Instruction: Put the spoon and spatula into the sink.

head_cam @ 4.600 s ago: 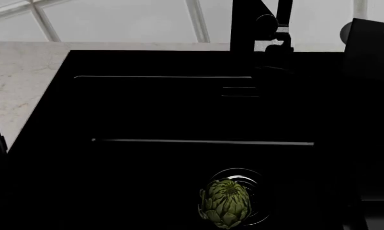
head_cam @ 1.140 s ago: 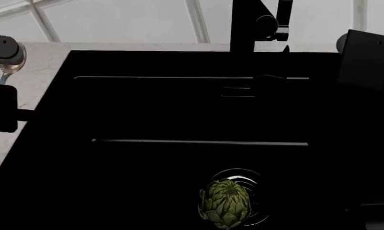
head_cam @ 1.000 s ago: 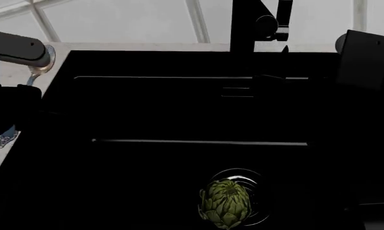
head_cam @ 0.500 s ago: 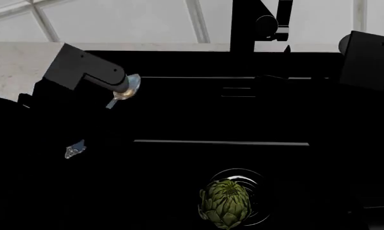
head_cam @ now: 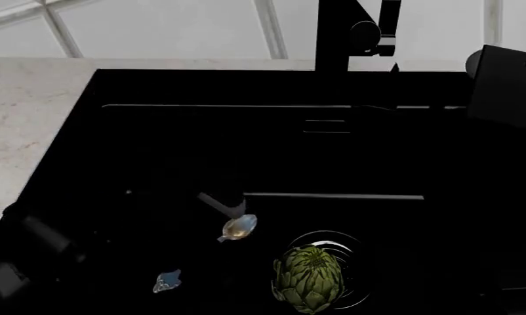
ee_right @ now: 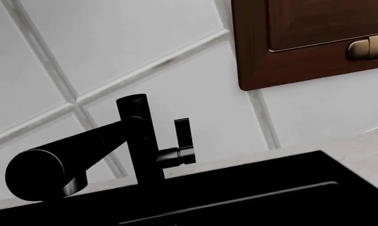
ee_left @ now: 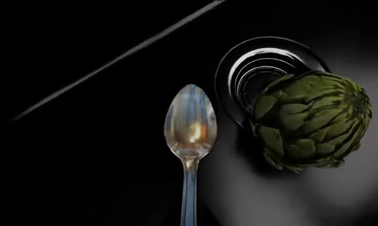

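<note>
Since half a second ago, the left arm has swung from the sink's far left corner down toward the drain, carrying the spoon (head_cam: 239,227) with it. Its bowl now hangs over the black sink (head_cam: 114,144) floor, just beside the drain (ee_left: 264,61) and the artichoke (ee_left: 309,121) lying on it. The left wrist view shows the handle running back toward the camera, so the left fingers hold the spoon, though they themselves are out of frame. The right fingers cannot be seen; that arm sits by the faucet (ee_right: 135,141).

Releasing low would probably be best, keeping the spoon off the artichoke. Open floor lies left of the drain, well inside the walls. No spatula is visible.
</note>
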Controlling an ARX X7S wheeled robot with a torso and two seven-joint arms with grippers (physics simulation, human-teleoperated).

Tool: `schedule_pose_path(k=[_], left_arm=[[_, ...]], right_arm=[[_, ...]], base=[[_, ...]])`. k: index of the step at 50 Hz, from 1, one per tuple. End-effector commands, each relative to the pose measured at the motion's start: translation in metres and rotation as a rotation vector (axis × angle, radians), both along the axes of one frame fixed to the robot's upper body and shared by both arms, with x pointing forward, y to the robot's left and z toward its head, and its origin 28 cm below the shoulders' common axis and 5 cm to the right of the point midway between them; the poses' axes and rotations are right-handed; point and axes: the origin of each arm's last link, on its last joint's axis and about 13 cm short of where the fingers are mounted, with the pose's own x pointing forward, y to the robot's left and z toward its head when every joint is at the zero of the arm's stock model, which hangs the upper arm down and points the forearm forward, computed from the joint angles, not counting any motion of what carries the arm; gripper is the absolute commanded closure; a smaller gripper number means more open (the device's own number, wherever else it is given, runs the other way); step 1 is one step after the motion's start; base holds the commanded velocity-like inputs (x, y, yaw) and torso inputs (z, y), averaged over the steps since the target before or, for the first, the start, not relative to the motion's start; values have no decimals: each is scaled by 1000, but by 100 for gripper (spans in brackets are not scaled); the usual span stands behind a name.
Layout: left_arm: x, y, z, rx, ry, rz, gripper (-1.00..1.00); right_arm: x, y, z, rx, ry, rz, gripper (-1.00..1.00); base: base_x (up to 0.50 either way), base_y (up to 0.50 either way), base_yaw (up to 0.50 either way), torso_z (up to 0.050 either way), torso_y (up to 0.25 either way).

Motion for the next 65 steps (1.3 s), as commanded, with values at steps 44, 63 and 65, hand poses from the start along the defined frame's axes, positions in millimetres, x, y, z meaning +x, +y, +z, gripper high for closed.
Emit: schedule_pose_path(k=[44, 63, 65], left_arm=[[-59, 19, 106, -40, -363, -70, -100], [-107, 47, 141, -60, -580, 81, -100], [-113, 50, 142, -52, -589, 115, -100]], right_arm=[[-1, 2, 3, -4, -7, 9, -100], [-1, -2, -1, 4, -5, -3, -100], [-1, -1, -1, 3, -4, 0, -100]], base=[[0, 0, 0, 0, 0], [0, 0, 0, 0, 0], [0, 0, 0, 0, 0]])
